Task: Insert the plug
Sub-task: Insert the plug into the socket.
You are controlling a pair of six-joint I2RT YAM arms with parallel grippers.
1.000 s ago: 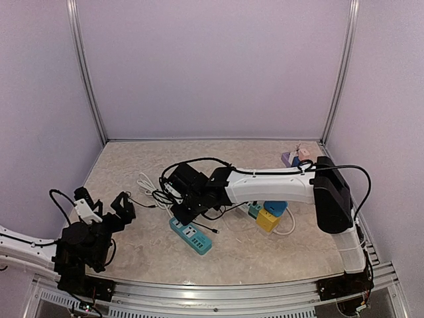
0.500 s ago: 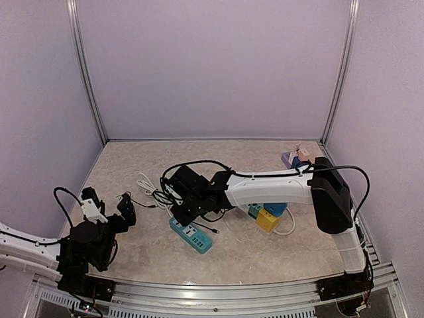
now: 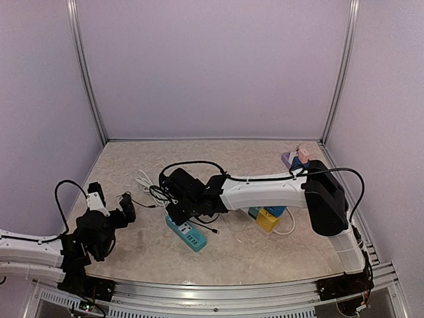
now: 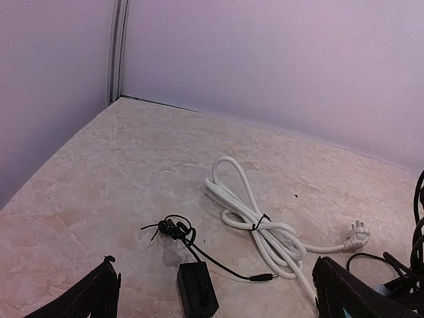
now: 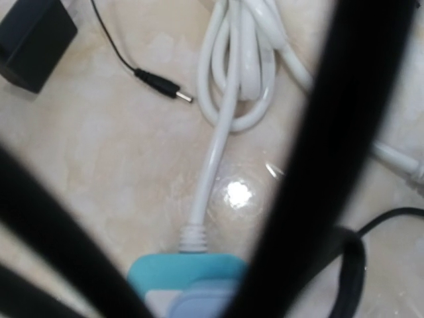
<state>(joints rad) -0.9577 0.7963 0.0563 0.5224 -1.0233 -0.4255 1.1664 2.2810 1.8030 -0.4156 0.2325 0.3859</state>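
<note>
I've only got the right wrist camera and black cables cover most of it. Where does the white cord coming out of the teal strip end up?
Observer: The white cord bunches into a tied coil, and its plug lies loose on the table, in no socket.
Operator: Is the left arm in the way?
Observer: No. The left gripper hangs open and empty at the table's left side, apart from the teal strip.
Operator: What's the black box at my top left corner?
Observer: A black adapter, lying flat just in front of the left gripper.
</note>
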